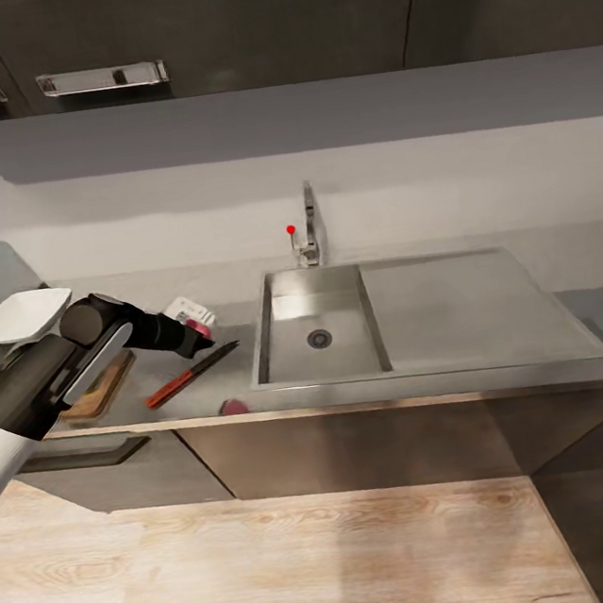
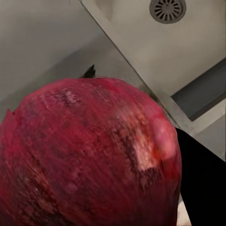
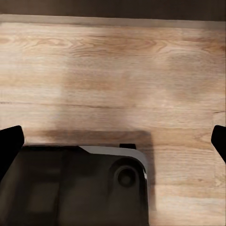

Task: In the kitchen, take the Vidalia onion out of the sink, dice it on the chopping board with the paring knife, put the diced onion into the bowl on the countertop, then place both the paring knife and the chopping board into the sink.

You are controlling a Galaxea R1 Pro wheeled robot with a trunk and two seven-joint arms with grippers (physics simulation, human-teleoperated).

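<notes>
Left gripper [image 1: 197,334] closed around Vidalia onion [image 2: 89,155], held above countertop [image 1: 208,390] left of sink [image 1: 320,337], beside paring knife [image 1: 189,375]. Right gripper [image 3: 113,141] fingers spread wide, holding nothing, over wooden floor [image 3: 113,61].

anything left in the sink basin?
Basin looks empty: bare steel and the drain. The onion is out, held close at the left gripper over the counter, above the knife. The basin's near wall is hidden behind its front rim.
</notes>
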